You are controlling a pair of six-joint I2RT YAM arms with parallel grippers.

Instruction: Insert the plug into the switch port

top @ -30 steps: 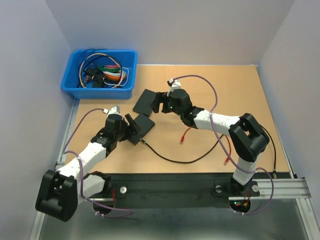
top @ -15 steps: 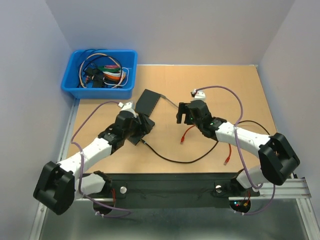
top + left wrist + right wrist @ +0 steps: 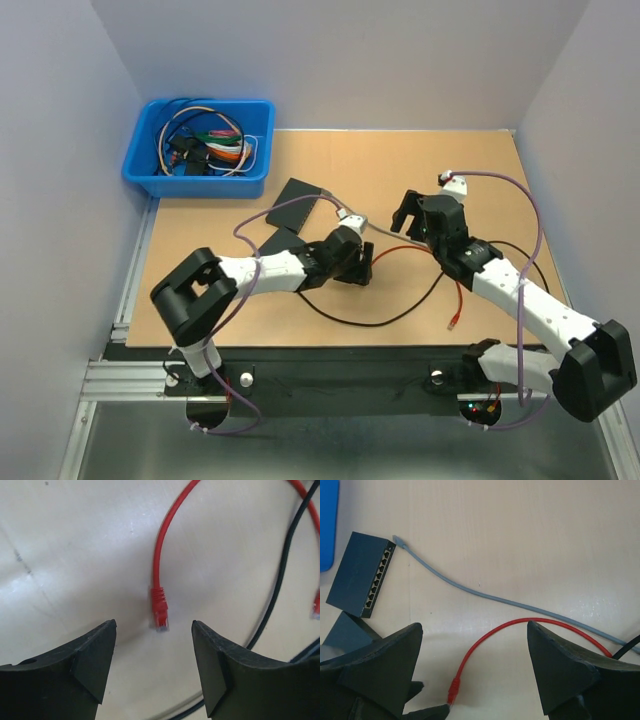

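Left pincer (image 3: 154,623) spread, plug (image 3: 159,611) tip inward

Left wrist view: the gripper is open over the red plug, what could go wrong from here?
The red plug lies flat with only its tip inside the open left gripper, so closing may pinch it crooked. The black cable runs close by one finger and could snag. The gray cable ends right beside the switch, by its ports, and may crowd the insertion.
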